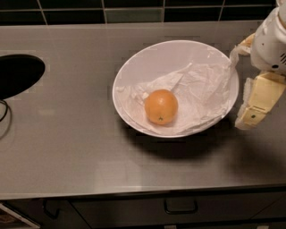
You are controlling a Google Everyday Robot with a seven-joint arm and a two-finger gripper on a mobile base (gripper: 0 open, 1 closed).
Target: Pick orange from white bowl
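Observation:
The orange (161,106) lies in the white bowl (147,58), left of the bowl's middle, on crumpled white paper (201,89) that lines the bowl's front and right. A small dark stem mark faces the front. My gripper (244,85) is at the right edge of the view, just outside the bowl's right rim, well right of the orange. It is open and empty: one cream finger (257,100) hangs at the front, and the other finger (246,44) shows partly behind, near the far right rim.
The bowl stands on a grey metal counter (67,134). A dark round sink opening (18,74) is at the left edge. Dark tiles (134,11) run along the back. A drawer handle (180,206) shows below the counter's front edge.

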